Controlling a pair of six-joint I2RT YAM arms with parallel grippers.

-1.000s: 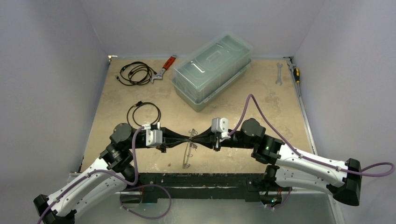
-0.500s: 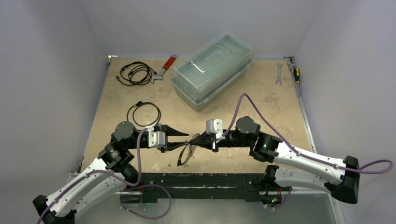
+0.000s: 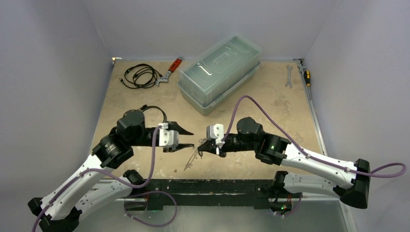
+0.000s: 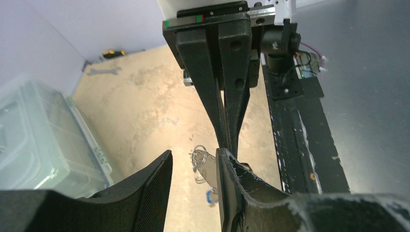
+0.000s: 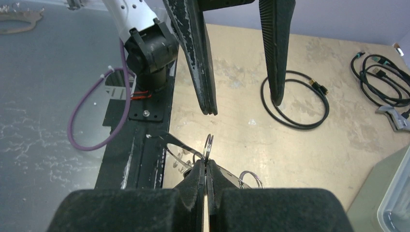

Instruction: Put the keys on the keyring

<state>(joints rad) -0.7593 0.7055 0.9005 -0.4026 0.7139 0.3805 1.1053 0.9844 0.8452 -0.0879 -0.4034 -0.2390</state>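
**Right pincer alone holds the keyring; left stands open beside it**

A clear lidded box (image 3: 220,72) sits in the upper middle of the top view. A coiled black cable (image 3: 140,76) and a red-handled wrench (image 3: 170,70) lie at the upper left, and a spanner (image 3: 289,76) and a screwdriver (image 3: 306,75) at the upper right. A second cable loop (image 3: 153,110) is partly hidden behind the left arm. None of these lies between the two pincers.

The right gripper (image 3: 200,145) is pinched tight on the keyring (image 3: 191,158), which dangles below and left of its tips in the lower centre. In the right wrist view the thin wire (image 5: 181,146) runs out to the left of the closed jaws. The left wrist view shows a blue-tagged key (image 4: 210,195) hanging low on it.

The left gripper (image 3: 193,139) has its jaws parted, holding nothing, its tips just beside the right one's.

A second ago both pincers met on the ring at mid-table. Since then the left has let go and opened, and the right has turned a little, carrying the ring.

Bare tabletop lies between the pincers and the box. The black base rail runs close under the hanging ring.
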